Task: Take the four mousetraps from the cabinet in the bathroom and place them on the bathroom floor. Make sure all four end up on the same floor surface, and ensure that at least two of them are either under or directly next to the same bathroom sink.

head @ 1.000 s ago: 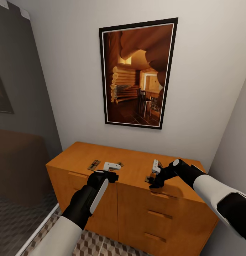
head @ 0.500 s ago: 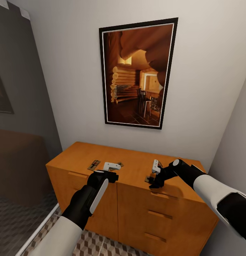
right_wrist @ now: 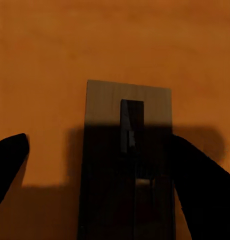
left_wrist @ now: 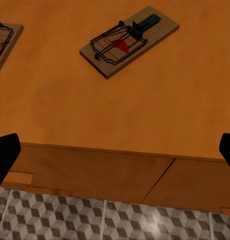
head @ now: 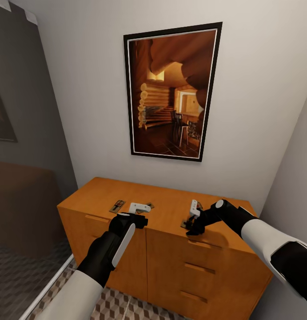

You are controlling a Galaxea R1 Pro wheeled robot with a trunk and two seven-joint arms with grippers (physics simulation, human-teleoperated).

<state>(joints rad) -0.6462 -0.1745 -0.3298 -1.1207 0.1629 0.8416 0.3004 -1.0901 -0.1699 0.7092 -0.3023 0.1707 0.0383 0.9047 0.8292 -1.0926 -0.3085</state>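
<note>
Right gripper spread wide astride a mousetrap on the cabinet; left gripper also spread, empty.

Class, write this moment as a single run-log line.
stage: pickup at cabinet | left pincer: open, above cabinet top near mousetrap | right pincer: open, astride another mousetrap | floor: none placed
</note>
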